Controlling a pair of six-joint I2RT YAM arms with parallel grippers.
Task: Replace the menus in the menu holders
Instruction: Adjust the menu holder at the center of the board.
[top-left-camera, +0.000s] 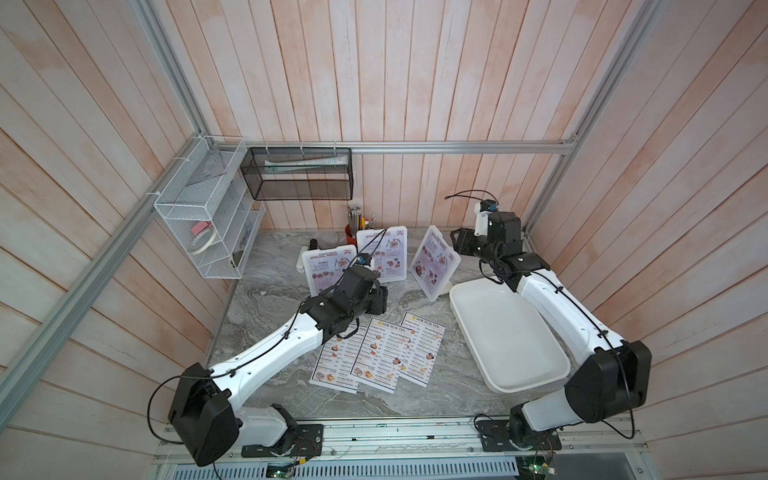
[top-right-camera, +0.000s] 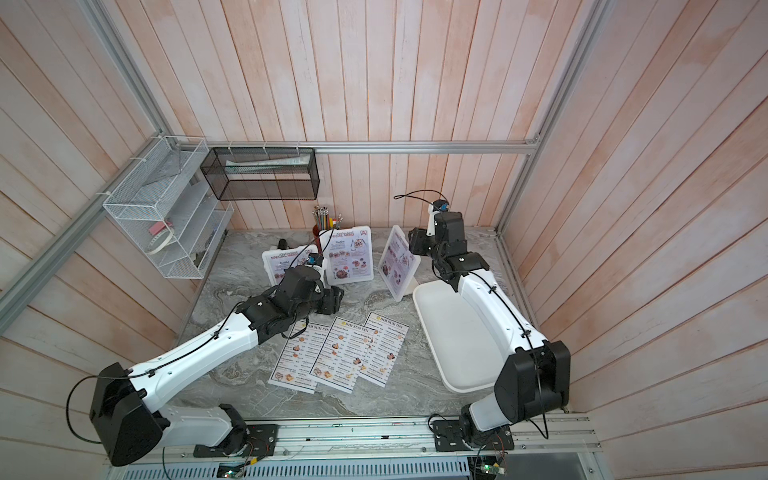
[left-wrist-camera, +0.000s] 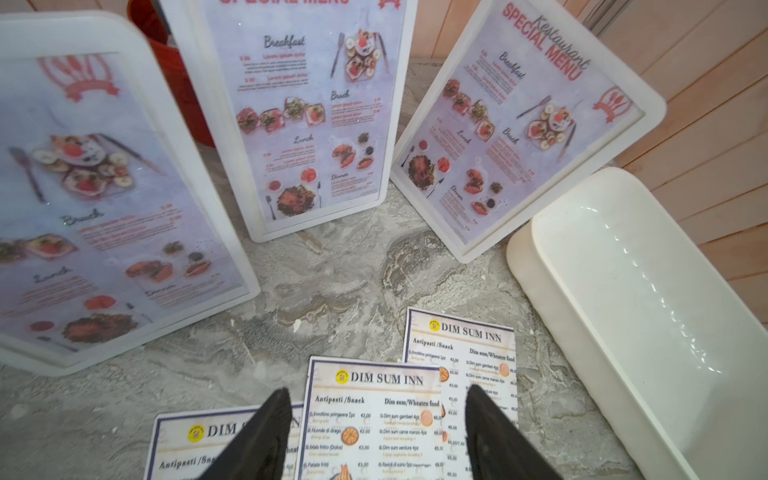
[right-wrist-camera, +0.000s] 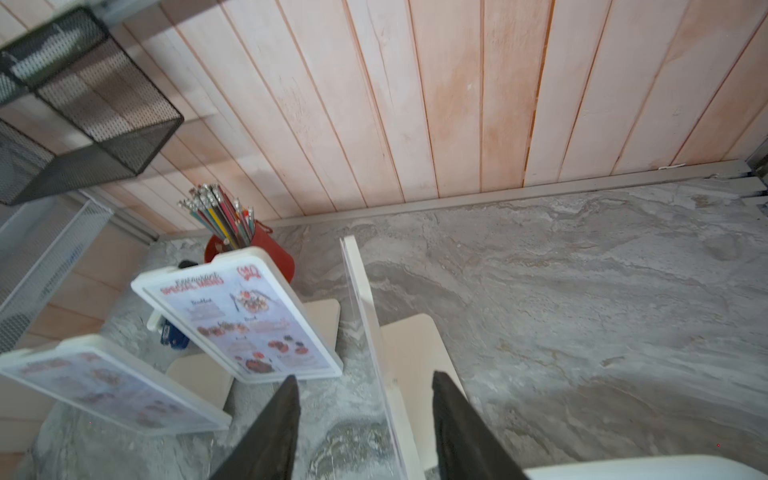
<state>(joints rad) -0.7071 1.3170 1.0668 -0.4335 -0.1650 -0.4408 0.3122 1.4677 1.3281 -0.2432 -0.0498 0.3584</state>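
Right end effector (right-wrist-camera: 366, 378): wide, astride edge of right menu holder (right-wrist-camera: 358, 270); opening skewed, I may topple it.
Left end effector (left-wrist-camera: 378, 390): wide, empty.

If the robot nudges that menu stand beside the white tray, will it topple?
Probably. The menu holder is a thin upright panel propped on one narrow back stand, so a sideways push likely tips it. It looks like stiff, light plastic: it should lift without bending, though its smooth faces may slip.
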